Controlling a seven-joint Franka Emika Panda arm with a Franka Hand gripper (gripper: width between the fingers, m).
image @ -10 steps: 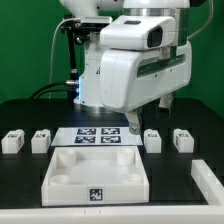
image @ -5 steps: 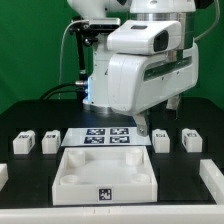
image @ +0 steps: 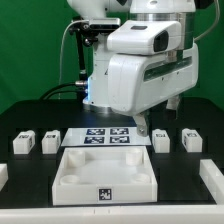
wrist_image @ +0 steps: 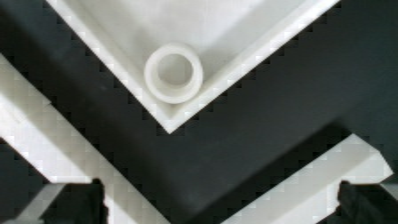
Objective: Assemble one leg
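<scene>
Several legs, small white blocks with tags, lie in a row on the black table: two at the exterior view's left (image: 23,143) (image: 51,140) and two at its right (image: 162,140) (image: 190,139). The large white square piece (image: 107,172) lies in front of them. Its corner with a round socket (wrist_image: 173,72) shows in the wrist view. My gripper (image: 158,113) hangs above the table, near a corner of the large white piece, and touches nothing. In the wrist view my gripper (wrist_image: 214,205) is open and empty, with one dark fingertip (wrist_image: 63,205) at each side.
The marker board (image: 105,136) lies flat between the two pairs of legs. White parts show at the table's left edge (image: 3,175) and right edge (image: 212,178). White strips (wrist_image: 71,130) cross the wrist view; I cannot tell what they are.
Since one second ago the hand has not moved, but the whole scene sits slightly further right in the exterior view. Nothing differs over the last half second.
</scene>
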